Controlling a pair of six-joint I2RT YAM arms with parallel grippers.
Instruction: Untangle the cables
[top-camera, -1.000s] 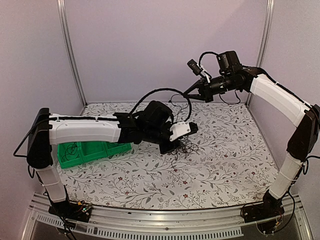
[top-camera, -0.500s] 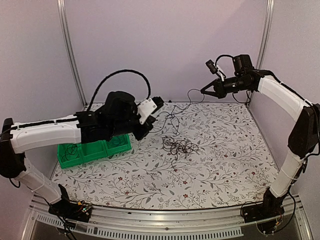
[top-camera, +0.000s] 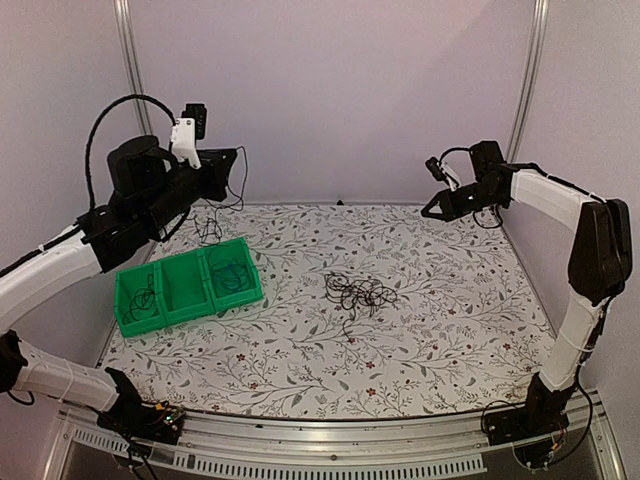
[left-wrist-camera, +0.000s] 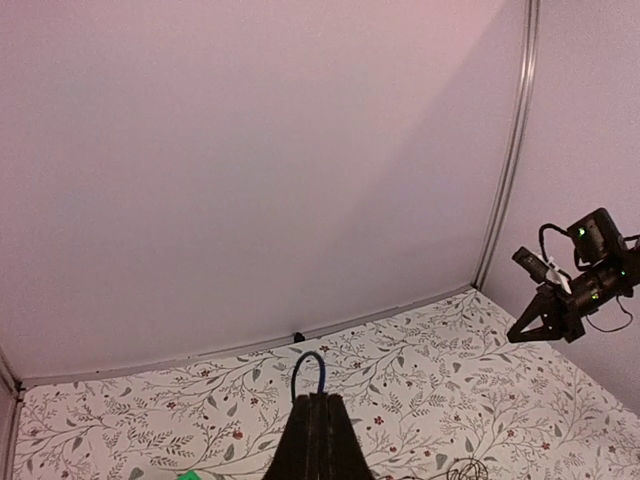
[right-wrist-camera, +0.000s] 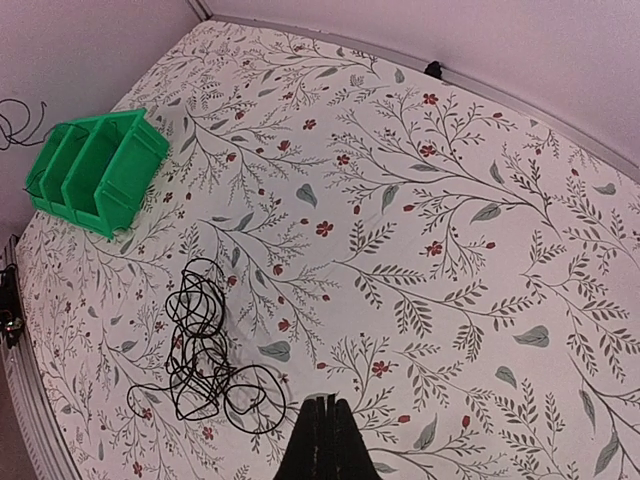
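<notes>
Shut tight at the left pincer (left-wrist-camera: 314, 402) on a blue cable loop (left-wrist-camera: 309, 354), high at far left, with thin black strands (top-camera: 208, 228) dangling beneath. Shut as well at the right pincer (right-wrist-camera: 322, 403), gripping nothing, high at far right. On the floral bench (top-camera: 450, 330), mid-way: a black cable tangle (top-camera: 358, 293), right of the green bin (top-camera: 190, 315).

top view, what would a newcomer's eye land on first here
A black cable tangle lies alone in the middle of the floral table. The left hand hangs high at the back left, shut on a blue cable whose loop pokes up from its grip. Below it, at the table's left, sits a green bin with more thin cables inside.
</notes>
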